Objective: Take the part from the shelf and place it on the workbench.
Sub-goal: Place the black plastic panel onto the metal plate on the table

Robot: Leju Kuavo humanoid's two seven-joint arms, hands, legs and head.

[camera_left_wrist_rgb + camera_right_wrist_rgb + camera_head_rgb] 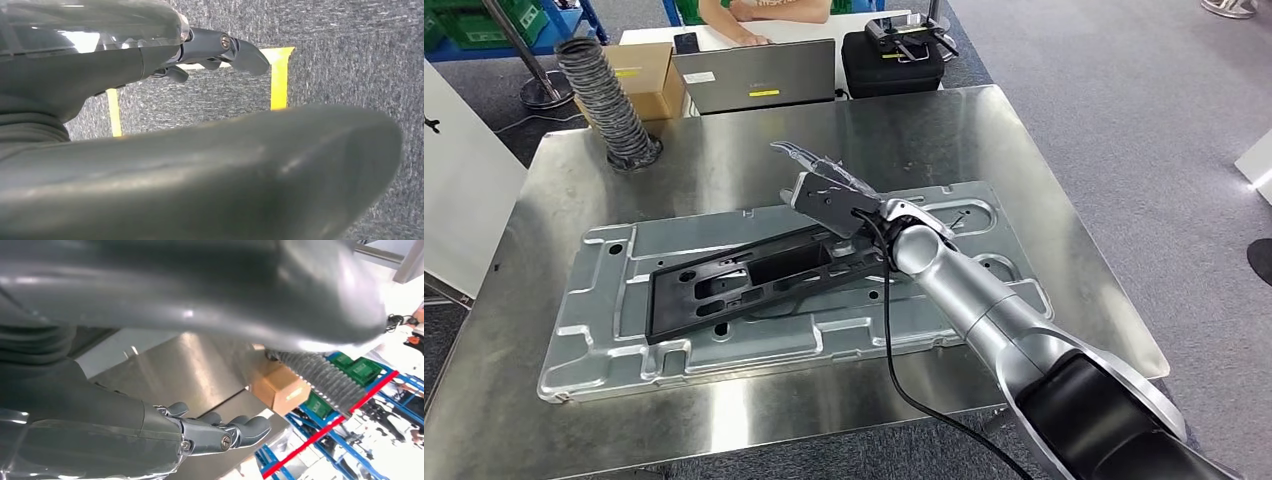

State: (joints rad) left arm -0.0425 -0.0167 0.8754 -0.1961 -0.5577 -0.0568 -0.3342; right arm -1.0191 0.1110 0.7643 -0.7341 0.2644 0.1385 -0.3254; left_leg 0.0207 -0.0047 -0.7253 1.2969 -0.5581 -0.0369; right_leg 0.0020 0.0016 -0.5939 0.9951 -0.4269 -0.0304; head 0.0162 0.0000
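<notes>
Black and flat, the part lies on a pale grey stamped metal panel, which itself rests on the shiny steel workbench. The right hand hangs just above the part's far right end, its fingers stretched out and apart, holding nothing; whether the palm touches the part below cannot be told. In the right wrist view the same fingers reach out loosely over the steel top, released, with the thick thumb apart from them. A black cable runs down from the right wrist along the silver forearm and off the near edge of the workbench.

Beyond the right hand's fingertips, toward the far left corner of the workbench, a ribbed grey hose stands upright. Behind it sits a cardboard box, and beside that a grey laptop with a yellow label, then a black case. A person's arm rests on the white table past the laptop.

The left hand hangs over dark grey carpet marked with yellow tape; its fingers are extended and hold nothing, well away from the thumb.
</notes>
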